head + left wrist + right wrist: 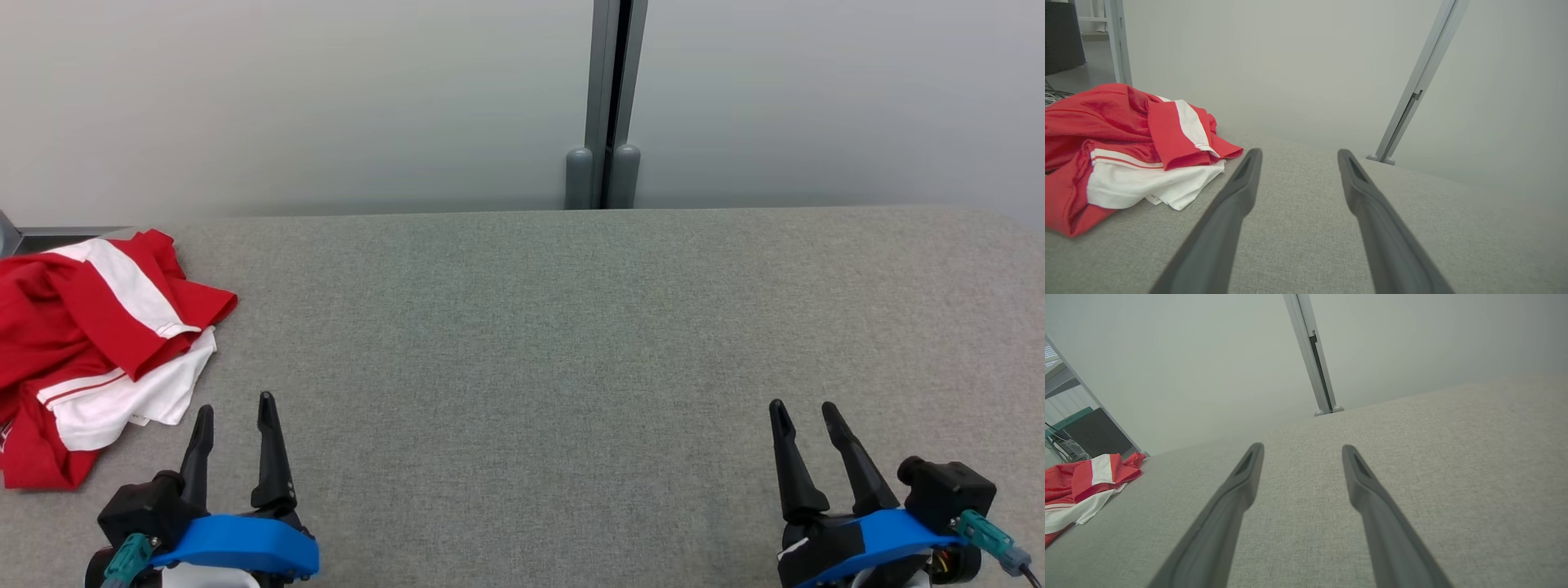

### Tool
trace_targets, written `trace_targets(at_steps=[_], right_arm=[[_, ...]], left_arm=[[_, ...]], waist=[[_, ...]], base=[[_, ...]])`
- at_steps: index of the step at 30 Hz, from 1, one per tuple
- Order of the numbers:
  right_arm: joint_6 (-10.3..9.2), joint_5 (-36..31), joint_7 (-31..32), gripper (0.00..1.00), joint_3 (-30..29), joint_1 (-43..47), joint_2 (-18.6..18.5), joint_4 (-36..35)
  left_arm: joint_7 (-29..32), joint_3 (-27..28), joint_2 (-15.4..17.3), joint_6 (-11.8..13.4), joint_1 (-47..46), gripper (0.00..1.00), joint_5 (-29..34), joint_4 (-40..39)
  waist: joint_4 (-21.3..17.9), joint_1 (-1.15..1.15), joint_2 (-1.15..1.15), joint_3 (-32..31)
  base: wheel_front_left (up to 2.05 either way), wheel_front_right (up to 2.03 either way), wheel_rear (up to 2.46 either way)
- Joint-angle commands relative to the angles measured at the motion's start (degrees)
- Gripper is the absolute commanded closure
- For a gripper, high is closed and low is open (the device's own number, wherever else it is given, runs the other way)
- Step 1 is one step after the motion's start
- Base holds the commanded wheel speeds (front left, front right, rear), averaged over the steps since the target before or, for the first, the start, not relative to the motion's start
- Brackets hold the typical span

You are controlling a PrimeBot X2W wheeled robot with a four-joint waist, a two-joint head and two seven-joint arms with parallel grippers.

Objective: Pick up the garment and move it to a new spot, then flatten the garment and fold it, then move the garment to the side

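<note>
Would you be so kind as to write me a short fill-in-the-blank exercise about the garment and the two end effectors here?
1. The crumpled garment is red and ____.
2. It lies on the grey surface at the robot's ____ side.
3. The left end effector and the right end effector both stand ____.
4. The garment is held by ____ end effector.
Missing words: white; left; open; neither.

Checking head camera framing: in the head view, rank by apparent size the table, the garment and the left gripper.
1. table
2. garment, cropped by the frame
3. left gripper, nearly alike, nearer the camera
</note>
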Motion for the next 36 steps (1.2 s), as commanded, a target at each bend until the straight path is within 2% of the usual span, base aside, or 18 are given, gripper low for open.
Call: trace_targets(at_steps=[1, 22, 31, 36], right_arm=[[0.12, -1.22, -0.63, 0.0, 0.0, 0.02, -0.48, -0.14], [0.14, -10.8, -2.94, 0.0, -0.33, -0.08, -0.56, 2.12], [0.16, -13.5, -3.87, 0.0, -0.2, -0.22, -0.59, 3.18], [0.15, -13.29, -3.78, 0.0, -0.29, -0.3, -0.58, 3.45]], left_arm=[[-0.42, 0.44, 0.14, -0.26, -0.32, 0.0, 1.16, 0.4], [-2.77, 4.57, -0.8, -2.55, -1.54, 0.0, 7.19, 5.97], [-3.71, 5.53, -0.92, -2.86, -1.35, 0.0, 11.14, 6.38], [-3.66, 5.67, -0.96, -2.9, -1.34, 0.0, 10.85, 6.53]], waist=[[0.01, 0.0, 0.0, 0.03], [0.26, 0.0, 0.0, 0.27], [0.31, 0.0, 0.0, 0.24], [0.23, 0.0, 0.0, 0.26]], base=[[0.0, 0.0, 0.0], [0.0, 0.0, 0.0], [0.0, 0.0, 0.0], [0.0, 0.0, 0.0]])
